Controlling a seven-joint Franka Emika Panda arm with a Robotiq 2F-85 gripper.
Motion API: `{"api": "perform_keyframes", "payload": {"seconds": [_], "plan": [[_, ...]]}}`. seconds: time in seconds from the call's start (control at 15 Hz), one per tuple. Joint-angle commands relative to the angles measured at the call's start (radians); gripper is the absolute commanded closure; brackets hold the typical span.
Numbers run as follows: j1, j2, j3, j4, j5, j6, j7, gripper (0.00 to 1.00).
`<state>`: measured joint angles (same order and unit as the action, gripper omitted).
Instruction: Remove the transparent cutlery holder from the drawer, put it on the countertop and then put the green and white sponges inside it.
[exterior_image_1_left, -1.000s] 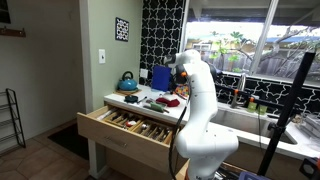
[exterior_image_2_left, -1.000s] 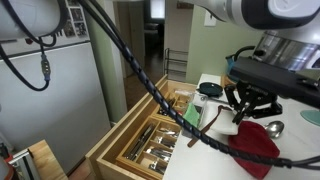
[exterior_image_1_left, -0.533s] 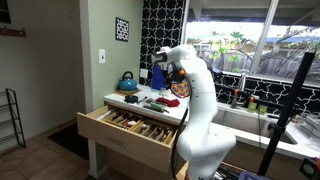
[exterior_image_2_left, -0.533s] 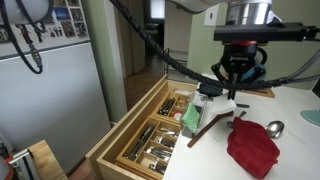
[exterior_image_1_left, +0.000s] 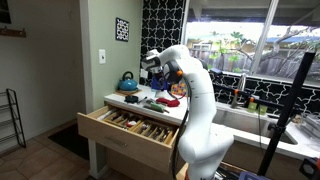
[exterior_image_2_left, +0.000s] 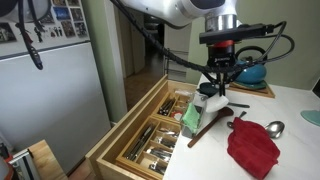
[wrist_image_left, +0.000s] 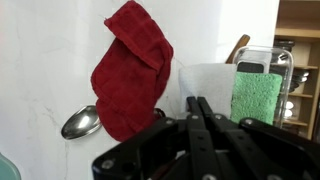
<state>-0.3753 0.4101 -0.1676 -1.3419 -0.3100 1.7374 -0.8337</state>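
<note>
Your fingers (wrist_image_left: 200, 118) are drawn narrow, tips pinching the white sponge, and they hang above the white desk (exterior_image_2_left: 296, 140). The transparent cutlery holder (wrist_image_left: 264, 58) is out of the drawer and stands on the desk at its edge, at about 2 o'clock from the fingertips in the wrist view. The green sponge (wrist_image_left: 258, 97) sits upright in it at 3 o'clock. The white sponge (wrist_image_left: 206, 88) hangs from your fingertips, held above the desk. A wooden utensil (exterior_image_2_left: 210, 123) lies slanted across the desk edge next to the holder. In the wrist view the red cloth (wrist_image_left: 131, 70) sprawls at 10 o'clock, and a metal spoon (wrist_image_left: 82, 122) pokes out from under its lower edge at 9 o'clock. In an exterior view the open drawer (exterior_image_2_left: 128, 130) lies at 8 o'clock from the fingers, full of cutlery, and a teal kettle (exterior_image_2_left: 251, 72) stands at 2 o'clock, near the back of the desk.
</note>
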Motion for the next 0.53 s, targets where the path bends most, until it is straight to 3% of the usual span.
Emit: {"api": "perform_keyframes", "payload": {"seconds": [0.0, 0.47], "plan": [[0.005, 0.004, -0.014, 0.01, 0.006, -0.004, -0.005, 0.96], [0.106, -0.07, -0.011, -0.158, -0.114, 0.118, 0.194, 0.99]]}}
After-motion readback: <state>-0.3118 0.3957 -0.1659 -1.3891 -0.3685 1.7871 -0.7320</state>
